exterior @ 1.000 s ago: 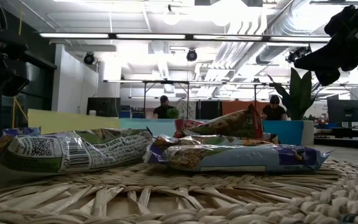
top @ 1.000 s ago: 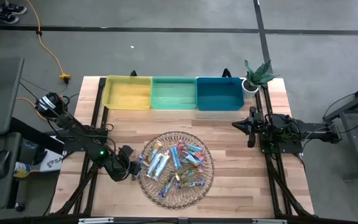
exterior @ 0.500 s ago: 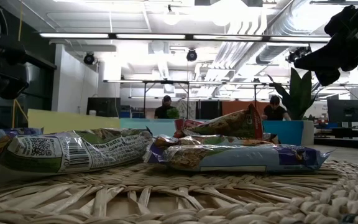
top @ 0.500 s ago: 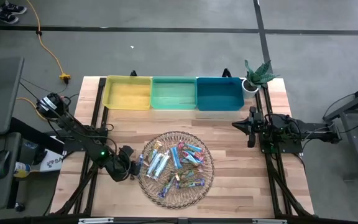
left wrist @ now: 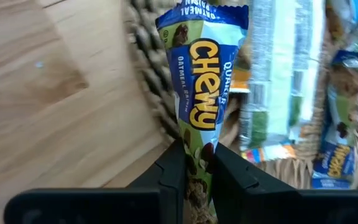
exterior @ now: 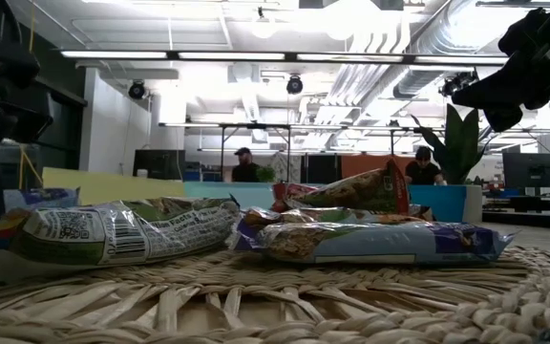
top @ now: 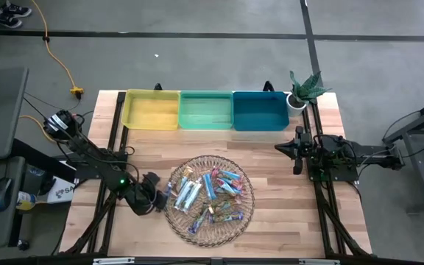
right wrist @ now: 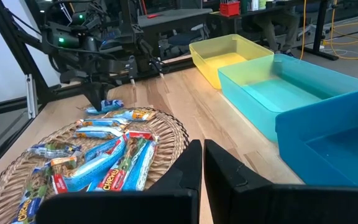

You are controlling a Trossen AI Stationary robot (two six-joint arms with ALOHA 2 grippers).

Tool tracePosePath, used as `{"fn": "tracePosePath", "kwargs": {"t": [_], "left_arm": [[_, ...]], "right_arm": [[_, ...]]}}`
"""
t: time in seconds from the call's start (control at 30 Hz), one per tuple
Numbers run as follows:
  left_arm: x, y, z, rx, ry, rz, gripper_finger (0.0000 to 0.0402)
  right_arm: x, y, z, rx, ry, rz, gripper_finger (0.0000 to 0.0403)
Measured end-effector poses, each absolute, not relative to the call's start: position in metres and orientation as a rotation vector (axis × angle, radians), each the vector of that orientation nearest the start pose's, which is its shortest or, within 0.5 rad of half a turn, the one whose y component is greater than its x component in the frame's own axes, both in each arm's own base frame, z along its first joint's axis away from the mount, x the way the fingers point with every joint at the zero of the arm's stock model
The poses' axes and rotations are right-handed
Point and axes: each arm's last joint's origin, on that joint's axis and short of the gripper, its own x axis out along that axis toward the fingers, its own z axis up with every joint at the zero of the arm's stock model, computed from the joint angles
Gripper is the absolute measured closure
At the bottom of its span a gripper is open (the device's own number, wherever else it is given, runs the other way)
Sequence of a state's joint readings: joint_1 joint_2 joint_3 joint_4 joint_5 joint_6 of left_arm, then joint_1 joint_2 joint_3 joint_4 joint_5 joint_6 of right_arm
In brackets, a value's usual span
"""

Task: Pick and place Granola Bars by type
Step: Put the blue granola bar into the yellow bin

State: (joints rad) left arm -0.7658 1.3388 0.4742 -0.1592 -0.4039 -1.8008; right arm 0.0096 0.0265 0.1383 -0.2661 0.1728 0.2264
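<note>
Several granola bars in blue-white, brown and teal-pink wrappers lie piled in a round wicker tray in the middle of the table. My left gripper is at the tray's left rim, shut on a blue-green Chewy bar. My right gripper hovers shut over the table's right side, far from the tray; its fingers touch nothing. My left gripper pinches the blue-green bar by one end between its two fingers. The fingers lie along the bar, coming from the table's left. The bar sticks out ahead of them over the tray's left rim, seen too as a blue bar below the gripper.
Three bins stand in a row at the far edge: yellow, green and blue. A potted plant is at the far right corner. Bare wood lies between tray and bins. People sit in the room behind.
My left arm has risen a little at the tray's left rim, having closed on the blue-green bar. The bars in the tray have shifted slightly in the low view.
</note>
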Motion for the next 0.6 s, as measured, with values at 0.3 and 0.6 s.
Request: {"fn": "tracePosePath", "kwargs": {"t": [0.3,0.6], "left_arm": [[0.171,-0.148,0.150,-0.972,0.799,0.369,0.0352],[0.179,-0.150,0.199,-0.770,0.581,0.230,0.0352]], "right_arm": [[0.088,-0.004,0.183,0.211,0.134,-0.179,0.0402],[0.088,-0.004,0.183,0.211,0.135,-0.179,0.0402]]}}
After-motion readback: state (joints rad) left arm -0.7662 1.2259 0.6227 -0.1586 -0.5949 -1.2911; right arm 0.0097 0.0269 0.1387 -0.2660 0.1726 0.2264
